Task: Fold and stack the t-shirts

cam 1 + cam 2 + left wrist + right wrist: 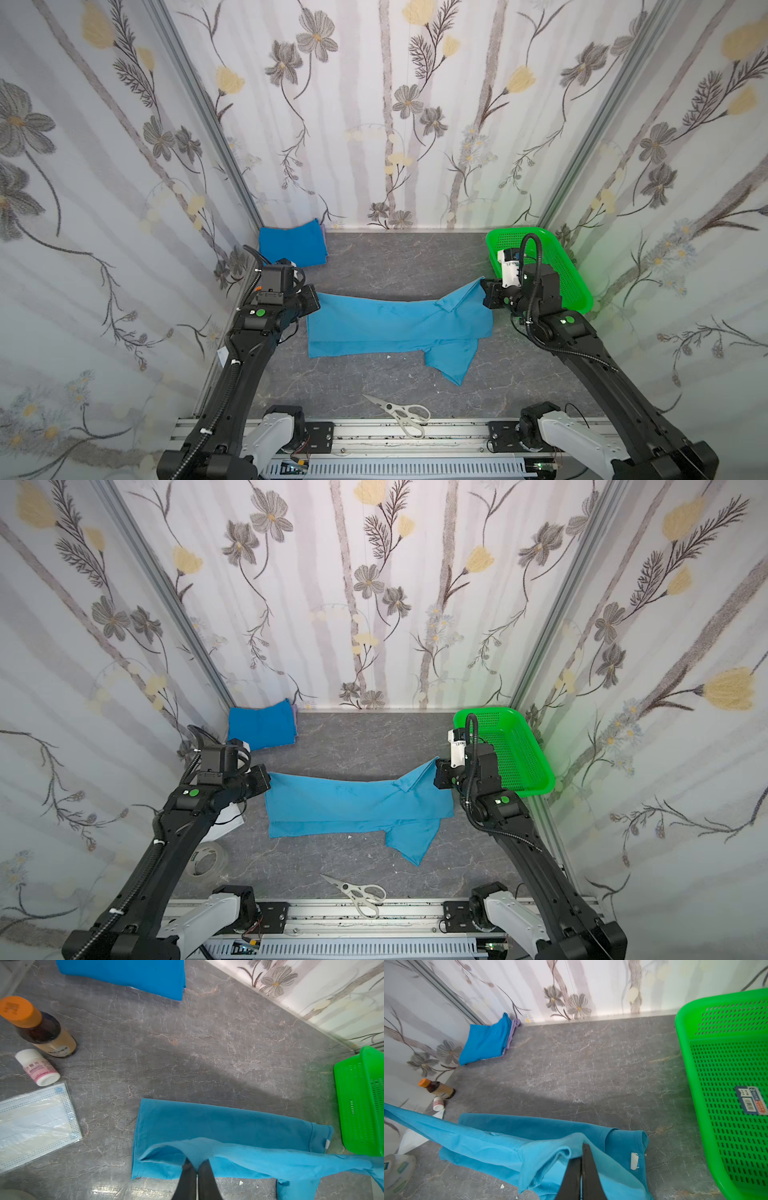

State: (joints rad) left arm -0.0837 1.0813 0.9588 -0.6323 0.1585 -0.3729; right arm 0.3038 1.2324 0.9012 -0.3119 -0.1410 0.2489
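Observation:
A light sky-blue t-shirt (395, 328) (353, 808) lies stretched across the middle of the grey table, one sleeve trailing toward the front. Its far edge is lifted at both ends. My left gripper (312, 302) (197, 1162) is shut on the cloth's left corner, raising a fold off the layer below. My right gripper (484, 293) (582, 1153) is shut on the right corner near the collar. A darker blue t-shirt (292, 246) (485, 1041) sits folded in the far left corner against the wall.
A green perforated basket (515, 232) (683, 1043) stands at the back right, behind my right wrist. Scissors (399, 409) lie at the front edge. A brown bottle (41, 1030), a white pill bottle (38, 1068), a mask packet (35, 1122) and a tape roll (208, 858) sit along the left.

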